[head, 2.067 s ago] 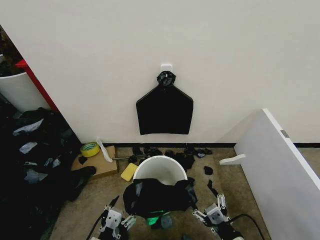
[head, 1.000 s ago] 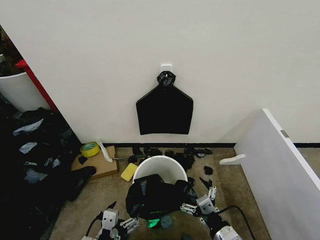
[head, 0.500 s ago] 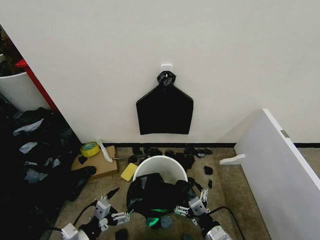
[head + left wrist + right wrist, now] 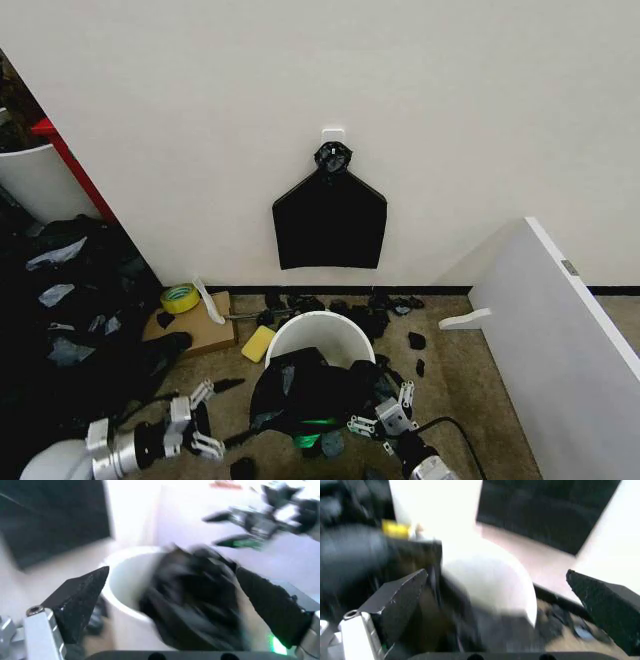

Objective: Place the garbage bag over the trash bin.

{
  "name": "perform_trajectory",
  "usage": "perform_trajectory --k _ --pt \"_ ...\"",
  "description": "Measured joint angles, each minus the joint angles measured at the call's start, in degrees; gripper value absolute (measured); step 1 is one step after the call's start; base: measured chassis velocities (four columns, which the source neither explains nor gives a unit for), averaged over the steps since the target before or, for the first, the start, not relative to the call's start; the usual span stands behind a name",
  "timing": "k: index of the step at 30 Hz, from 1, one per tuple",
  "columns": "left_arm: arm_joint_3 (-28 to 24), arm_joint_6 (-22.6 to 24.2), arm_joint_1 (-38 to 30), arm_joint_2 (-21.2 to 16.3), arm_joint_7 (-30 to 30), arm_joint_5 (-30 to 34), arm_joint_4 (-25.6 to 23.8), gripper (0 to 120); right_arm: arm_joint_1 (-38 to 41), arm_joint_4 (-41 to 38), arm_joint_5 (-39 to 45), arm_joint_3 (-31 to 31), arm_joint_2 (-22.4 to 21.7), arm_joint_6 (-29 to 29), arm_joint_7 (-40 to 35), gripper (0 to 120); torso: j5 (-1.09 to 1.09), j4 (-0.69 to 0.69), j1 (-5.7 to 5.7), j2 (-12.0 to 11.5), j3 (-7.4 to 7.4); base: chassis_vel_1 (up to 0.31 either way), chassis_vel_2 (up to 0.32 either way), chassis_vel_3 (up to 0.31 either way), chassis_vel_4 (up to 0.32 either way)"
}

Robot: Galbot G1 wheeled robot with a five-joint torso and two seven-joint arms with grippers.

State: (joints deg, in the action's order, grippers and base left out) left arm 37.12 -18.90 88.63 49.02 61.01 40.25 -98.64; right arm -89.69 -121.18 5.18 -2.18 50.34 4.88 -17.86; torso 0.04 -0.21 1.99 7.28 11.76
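Black scraps (image 4: 385, 303) litter the floor beyond the trash bin (image 4: 318, 335). The garbage bag (image 4: 315, 395) drapes its near rim, between both grippers. Left gripper (image 4: 196, 420) and right gripper (image 4: 385, 412) are spread wide, holding nothing.

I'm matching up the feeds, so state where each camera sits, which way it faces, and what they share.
Head view: high on the robot, facing forward and down at the trash bin by the wall; the garbage bag drapes its near rim; left gripper and right gripper both open beside it.
Left wrist view: between its own open fingers, facing the bin and bag, with the right gripper beyond.
Right wrist view: between its own fingers, facing the bin.
Shared: bin and bag.
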Motion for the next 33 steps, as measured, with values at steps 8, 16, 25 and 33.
perform_trajectory --k 8,16,25,33 --pt "-0.1 -3.3 0.8 11.3 -28.5 0.5 -7.4 100 9.7 -1.0 14.9 5.0 -0.5 -8.2 10.0 100 0.02 0.04 0.0 0.0 0.0 0.0 0.0 0.0 0.0" --pt "-4.9 -1.3 0.1 22.8 -52.3 -0.9 -14.4 100 26.3 11.9 16.9 4.5 1.0 -16.8 27.3 100 0.01 0.05 0.0 0.0 0.0 0.0 0.0 0.0 0.0" --pt "-5.7 1.6 0.8 25.6 -56.6 -5.6 -18.7 100 37.4 24.2 11.4 -0.4 6.3 -22.9 36.2 96 0.02 0.02 0.0 0.0 0.0 0.0 0.0 0.0 0.0" --pt "-6.0 3.0 1.1 25.4 -60.5 -8.2 -18.9 100 42.6 28.0 7.9 -2.8 7.0 -25.9 41.3 66 0.0 0.01 0.0 0.0 0.0 0.0 0.0 0.0 0.0"
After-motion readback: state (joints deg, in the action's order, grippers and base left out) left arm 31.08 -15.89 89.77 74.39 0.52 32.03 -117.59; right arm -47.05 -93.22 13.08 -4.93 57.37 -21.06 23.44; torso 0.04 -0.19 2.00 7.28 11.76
